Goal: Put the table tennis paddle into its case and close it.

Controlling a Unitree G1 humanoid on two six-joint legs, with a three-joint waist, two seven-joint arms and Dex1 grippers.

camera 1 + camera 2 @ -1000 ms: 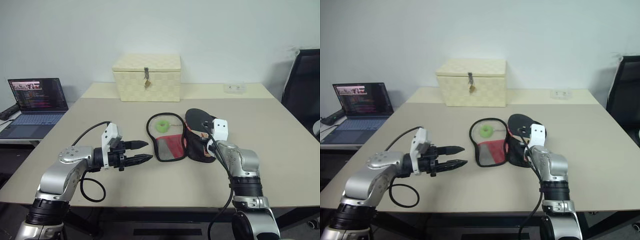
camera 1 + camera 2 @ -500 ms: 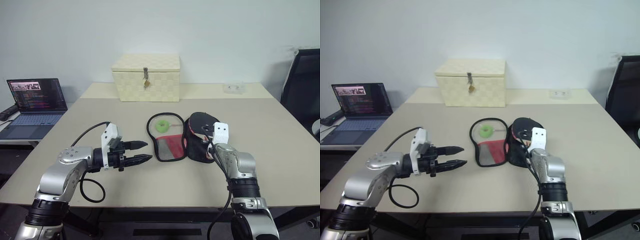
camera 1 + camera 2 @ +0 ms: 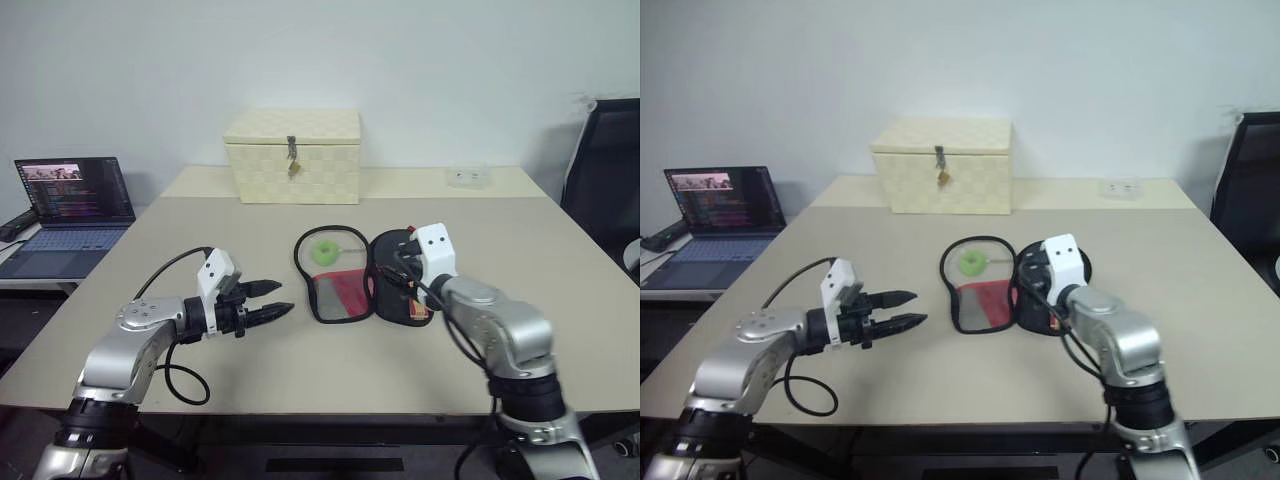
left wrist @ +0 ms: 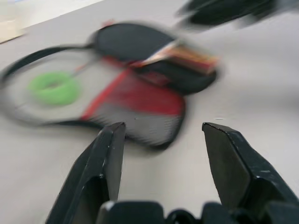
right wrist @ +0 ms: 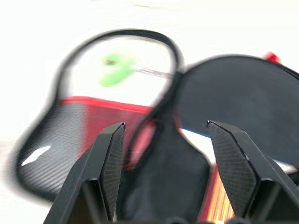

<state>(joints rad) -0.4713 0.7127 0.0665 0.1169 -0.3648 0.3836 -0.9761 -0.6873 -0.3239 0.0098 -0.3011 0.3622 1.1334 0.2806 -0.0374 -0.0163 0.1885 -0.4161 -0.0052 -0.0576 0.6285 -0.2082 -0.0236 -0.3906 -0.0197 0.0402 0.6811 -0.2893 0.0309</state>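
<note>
A plain white wall backs a big beige table (image 3: pixel 560 300), with a cream woven latched box (image 3: pixel 293 155) at the far side and an open laptop (image 3: pixel 72 205) off to the robot's left.

In the head views, the soft paddle-shaped zip case (image 3: pixel 340 283) is seen lying opened flat mid-table, red mesh panel up. The black-faced table tennis paddle with the light wooden handle (image 3: pixel 402 285) is laid on the case's black half, just in front of the right gripper (image 3: pixel 402 262). The left gripper (image 3: pixel 262 302) is held clear of the case's near edge, nothing in it.

In the left wrist view, the left fingers (image 4: pixel 105 163) are seen parted fairly wide and empty, with the case blurred beyond.

In the right wrist view, the right fingers (image 5: pixel 108 163) are spread wide over the paddle's face, gripping nothing.

Probable trouble: the limp flap could be folded over a paddle that isn't seated, so the handle gets caught by the zip. The zip pull can't be made out, and the small green ring (image 3: pixel 324 252) inside the flap can't be identified.
</note>
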